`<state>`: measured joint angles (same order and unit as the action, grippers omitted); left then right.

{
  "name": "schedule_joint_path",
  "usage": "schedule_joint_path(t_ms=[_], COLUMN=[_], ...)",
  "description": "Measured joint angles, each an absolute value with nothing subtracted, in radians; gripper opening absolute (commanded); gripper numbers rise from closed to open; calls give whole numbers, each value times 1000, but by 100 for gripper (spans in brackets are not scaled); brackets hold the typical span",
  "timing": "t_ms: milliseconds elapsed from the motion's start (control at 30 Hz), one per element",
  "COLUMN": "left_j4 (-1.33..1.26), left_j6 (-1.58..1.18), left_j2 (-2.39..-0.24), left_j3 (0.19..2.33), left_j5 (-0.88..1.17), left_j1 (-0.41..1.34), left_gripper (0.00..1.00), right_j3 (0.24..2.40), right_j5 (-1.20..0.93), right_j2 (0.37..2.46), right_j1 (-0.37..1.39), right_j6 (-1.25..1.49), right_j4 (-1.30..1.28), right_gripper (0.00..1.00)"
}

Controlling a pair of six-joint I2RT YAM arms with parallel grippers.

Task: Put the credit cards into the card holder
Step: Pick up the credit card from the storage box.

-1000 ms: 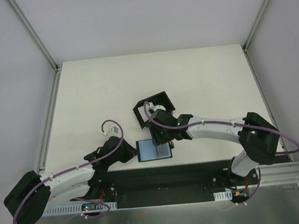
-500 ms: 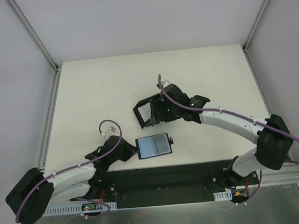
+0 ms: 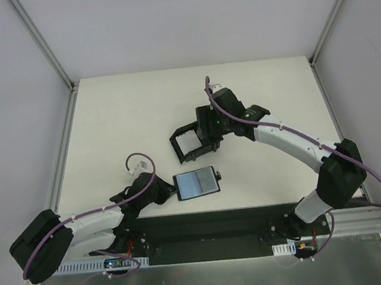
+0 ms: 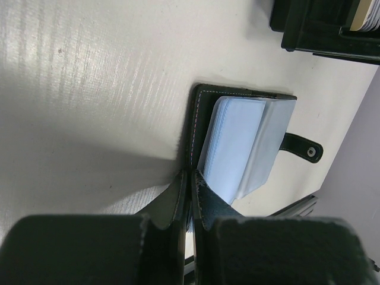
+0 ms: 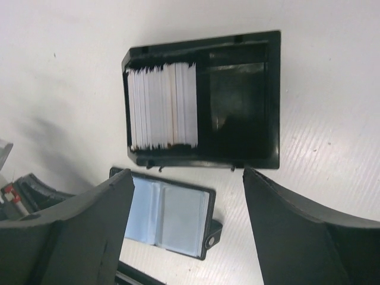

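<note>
The credit cards (image 5: 161,105) lie at 11 o'clock from the wide-open right gripper (image 5: 187,193), edges running 12-to-6, while the left gripper (image 4: 189,199) pinches the card holder (image 4: 243,145).

card holder (image 3: 196,184) black, blue-grey inside | credit cards (image 5: 162,105) white | box (image 5: 237,119) black | table (image 3: 125,115) cream

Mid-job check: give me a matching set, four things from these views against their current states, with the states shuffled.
1 credit cards
2 card holder
3 left gripper
4 right gripper

A open, empty, over the black box
B lying open on the table
C shut on the card holder's edge
D stacked in the black box

Pairs: 1-D, 2-B, 3-C, 4-A
</note>
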<state>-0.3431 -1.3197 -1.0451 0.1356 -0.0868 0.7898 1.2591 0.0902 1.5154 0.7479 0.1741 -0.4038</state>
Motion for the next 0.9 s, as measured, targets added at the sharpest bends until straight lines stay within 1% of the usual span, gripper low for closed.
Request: schedule_joint_path(t_ms=[133, 433, 633, 900], left_j4=[-343, -348, -377, -415], left_j6=[-1320, -1329, -1340, -1343], left_j2=[-1042, -1039, -1061, -1089], left_j3=[135, 129, 126, 126], left_j5=[-87, -90, -89, -87], left_j1=[790, 790, 786, 783], left_gripper=[0, 0, 0, 0], right_j3=[1316, 1446, 1472, 1506], right_j5=[28, -107, -150, -213], right_j2=[1585, 1789, 1892, 1964], right_j1=[696, 659, 630, 613], right_j6=[166, 152, 152, 152], right_j4=[-402, -400, -399, -395], right_gripper=[71, 65, 67, 69])
